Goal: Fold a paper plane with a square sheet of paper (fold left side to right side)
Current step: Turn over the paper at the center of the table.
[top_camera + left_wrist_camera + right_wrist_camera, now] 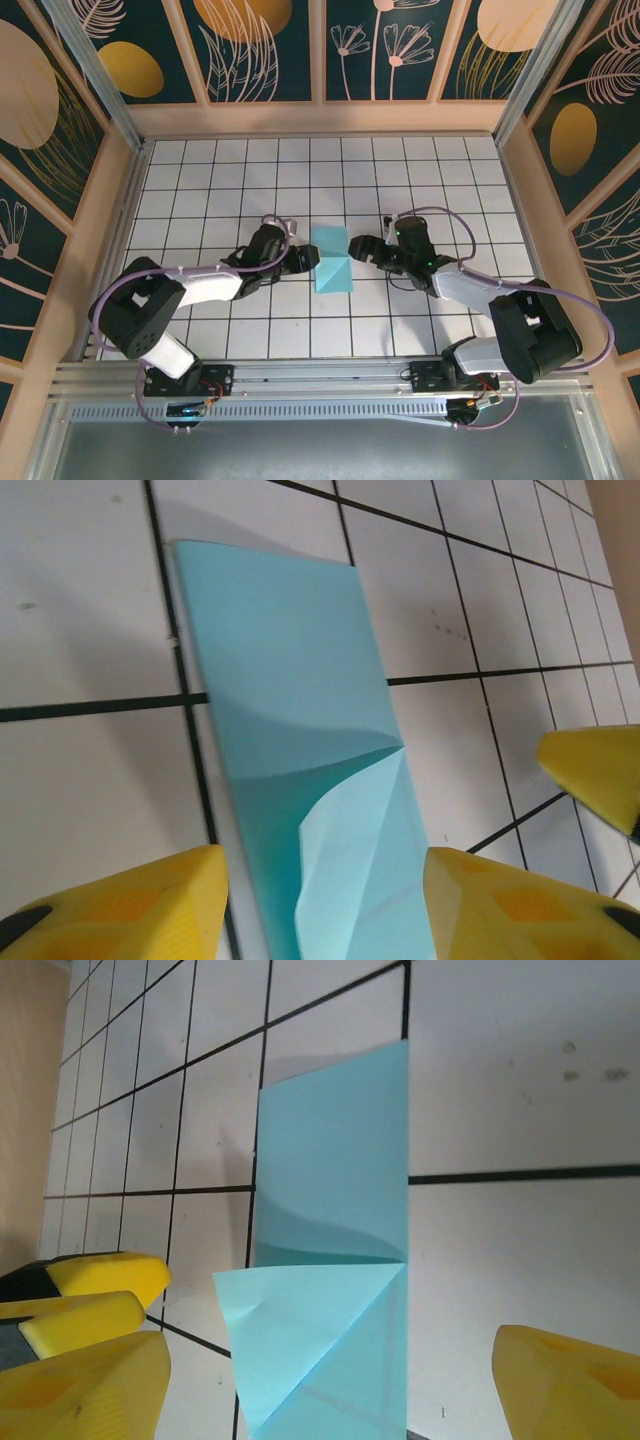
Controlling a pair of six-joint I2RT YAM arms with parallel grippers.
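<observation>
The square sheet of paper [332, 262] lies on the tiled table between my two grippers. It is light turquoise, folded into a narrow strip. A triangular corner flap [300, 1330] is folded diagonally over its near end and curls up a little, as the flap [355, 870] in the left wrist view shows. My left gripper [309, 258] is at the strip's left edge. It is open, its yellow fingers [130, 910] standing either side of the paper [290, 700] without pinching it. My right gripper [357, 247] is at the right edge, open wide, its fingers [575, 1380] clear of the paper [335, 1180].
The white gridded table [200, 180] is enclosed on three sides by tall, wood-framed floral panels. The two fingertips come close across the paper: the right gripper's tip [595, 775] shows in the left wrist view, the left gripper's fingers [90, 1295] in the right wrist view.
</observation>
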